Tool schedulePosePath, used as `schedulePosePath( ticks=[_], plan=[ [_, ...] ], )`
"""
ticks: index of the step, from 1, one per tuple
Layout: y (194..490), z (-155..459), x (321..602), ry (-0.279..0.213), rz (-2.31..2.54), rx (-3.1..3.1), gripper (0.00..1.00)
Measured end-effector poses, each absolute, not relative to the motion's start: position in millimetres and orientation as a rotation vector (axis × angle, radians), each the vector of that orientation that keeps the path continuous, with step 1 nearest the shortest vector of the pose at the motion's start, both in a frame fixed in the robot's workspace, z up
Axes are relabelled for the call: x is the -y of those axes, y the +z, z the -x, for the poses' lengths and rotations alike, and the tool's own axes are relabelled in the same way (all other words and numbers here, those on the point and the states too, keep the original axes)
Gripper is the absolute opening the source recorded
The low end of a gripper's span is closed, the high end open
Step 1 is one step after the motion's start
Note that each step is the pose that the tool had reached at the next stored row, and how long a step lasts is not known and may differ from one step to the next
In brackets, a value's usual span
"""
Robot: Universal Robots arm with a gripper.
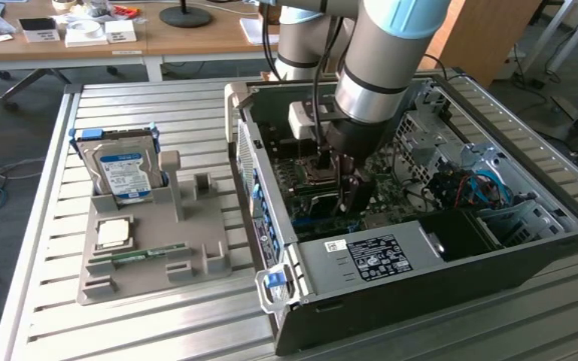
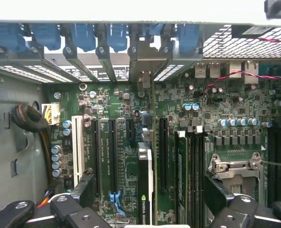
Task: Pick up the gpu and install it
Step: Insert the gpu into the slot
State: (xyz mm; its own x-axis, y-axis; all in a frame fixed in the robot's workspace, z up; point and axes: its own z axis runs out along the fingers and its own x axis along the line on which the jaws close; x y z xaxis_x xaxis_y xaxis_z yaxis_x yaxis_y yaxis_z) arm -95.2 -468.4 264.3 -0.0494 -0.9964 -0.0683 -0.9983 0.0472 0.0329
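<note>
- Fingers (image 2: 145,209) spread wide, straddling the gpu (image 2: 145,185), which stands edge-on in its motherboard (image 2: 226,118) slot.
- Gpu: light, stiff, fragile; grip its broad faces.

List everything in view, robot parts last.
gpu: 1, black, upright on motherboard, between the fingers
motherboard: 1, green, inside case
case: 1, black, open, on table
holder: 1, grey, exterior view's left of case
hard drive: 1, silver with blue label, standing in holder
RAM stick: 1, green, lying in holder
square chip: 1, silver, on holder
table: 1, slatted metal, under everything
arm: 1, grey and blue, reaching into case
fingers: 2, black, open, either side of gpu
</note>
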Motion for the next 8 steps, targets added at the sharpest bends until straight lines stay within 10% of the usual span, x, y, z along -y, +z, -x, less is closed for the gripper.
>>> schedulePosePath(
  ticks=[8],
  plan=[
    [268.5, 95.2, 468.4, 0.106, 2.171, -2.216, 0.99]
  ],
)
